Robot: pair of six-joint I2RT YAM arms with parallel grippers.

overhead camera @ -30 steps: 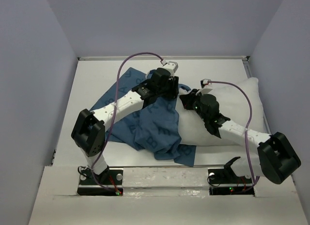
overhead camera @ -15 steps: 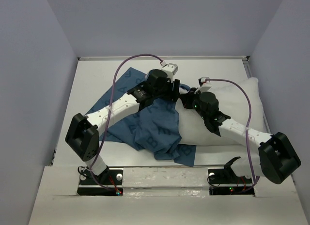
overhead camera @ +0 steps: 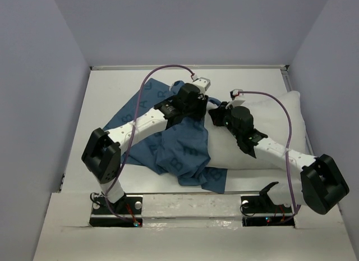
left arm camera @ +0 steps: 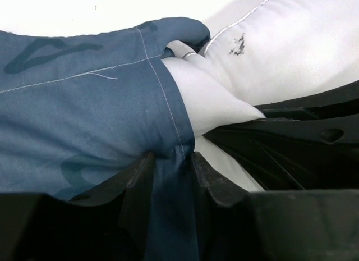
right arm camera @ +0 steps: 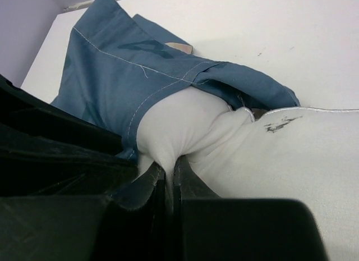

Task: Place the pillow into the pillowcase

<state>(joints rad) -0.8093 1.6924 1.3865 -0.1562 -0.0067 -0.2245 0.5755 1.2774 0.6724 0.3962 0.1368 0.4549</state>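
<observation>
The pillowcase (overhead camera: 182, 151) is seen lying crumpled on the desk (overhead camera: 112, 90), to the left of the pillow (overhead camera: 272, 126), and its open hem is drawn over the left end of the pillow only. At that end a fold of the blue hem lies between the fingers of the left hand (left arm camera: 170, 160), and this hand is closing on the pillowcase but does not yet pinch it. Just to the right, at the same end of the pillow, the right hand (right arm camera: 169, 166) is shut tightly on a pinch of the white pillow cloth. The greater part of the pillow is left uncovered. The step in hand is judged to be the feeding of the first corner into the opening. For the next move, the hem should be pulled further toward the right end of the pillow while the pillow is held back, without the hem being lost.
</observation>
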